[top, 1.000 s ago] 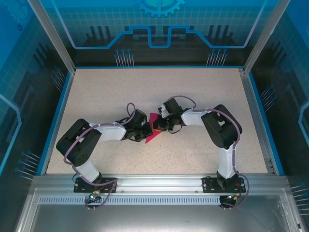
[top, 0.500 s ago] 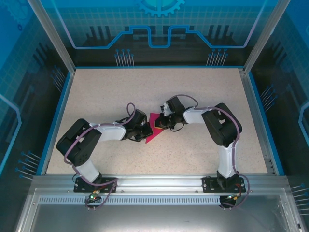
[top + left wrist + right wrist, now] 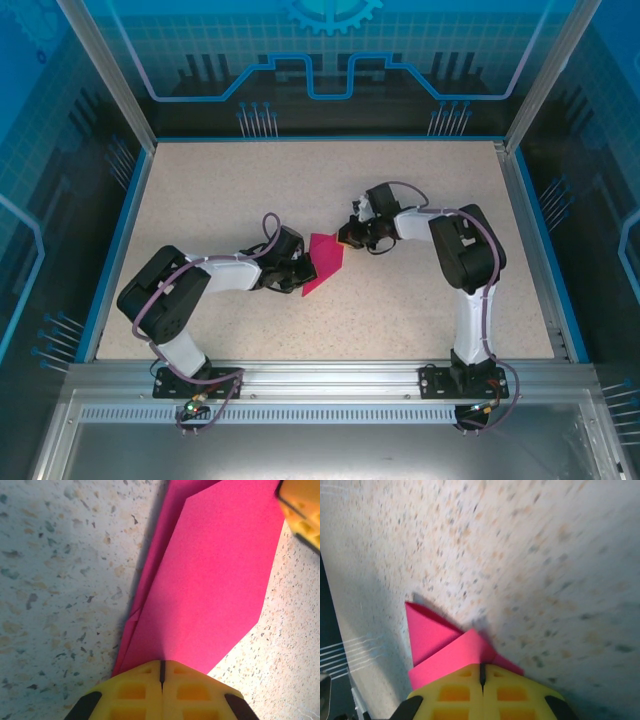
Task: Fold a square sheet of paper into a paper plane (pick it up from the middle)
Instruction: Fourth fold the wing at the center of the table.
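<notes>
Robot lab cell: aluminium frame posts [image 3: 110, 75], blue circuit-print panels [image 3: 330, 60], speckled tabletop [image 3: 220, 190].

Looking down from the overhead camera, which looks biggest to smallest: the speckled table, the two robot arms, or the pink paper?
1. speckled table, by far the largest.
2. left arm and right arm: they look about alike, so I won't rank them.
3. pink paper, the smallest.

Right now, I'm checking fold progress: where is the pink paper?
Top view: the pink paper lies mid-table, left fingers shut on its near end, right fingers on its far corner.
</notes>
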`<state>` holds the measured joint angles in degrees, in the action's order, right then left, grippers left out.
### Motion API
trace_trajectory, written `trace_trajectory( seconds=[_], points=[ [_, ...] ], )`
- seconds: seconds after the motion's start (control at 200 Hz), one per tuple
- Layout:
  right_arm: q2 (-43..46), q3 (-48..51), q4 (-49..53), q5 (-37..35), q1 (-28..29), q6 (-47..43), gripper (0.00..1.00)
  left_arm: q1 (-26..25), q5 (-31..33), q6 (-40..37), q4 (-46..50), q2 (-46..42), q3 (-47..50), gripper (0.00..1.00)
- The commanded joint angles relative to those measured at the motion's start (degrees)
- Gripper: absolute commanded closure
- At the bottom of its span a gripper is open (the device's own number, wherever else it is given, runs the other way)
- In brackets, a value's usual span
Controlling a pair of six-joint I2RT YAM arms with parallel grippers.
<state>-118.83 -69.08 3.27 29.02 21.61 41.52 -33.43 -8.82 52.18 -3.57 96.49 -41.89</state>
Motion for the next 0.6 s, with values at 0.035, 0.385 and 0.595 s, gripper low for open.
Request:
trace_trajectory(
  seconds=[0.035,0.385,0.595],
  points=[
    [-0.25,-2.71,3.2,-2.38,-2.07,-2.4,0.98,-0.23,-0.15,-1.47,10.04,3.0,3.24,1.0],
    [8.96,1.37,2.59,-1.21,4.98,-0.71,0.97,-0.23,-0.4,-1.7,10.13,3.35,2.45,1.0],
    [6.65,5.24,-3.26,-2.65,9.91,4.31,0.98,-0.17,-0.5,-1.7,10.02,3.18,2.32,1.0]
  ],
)
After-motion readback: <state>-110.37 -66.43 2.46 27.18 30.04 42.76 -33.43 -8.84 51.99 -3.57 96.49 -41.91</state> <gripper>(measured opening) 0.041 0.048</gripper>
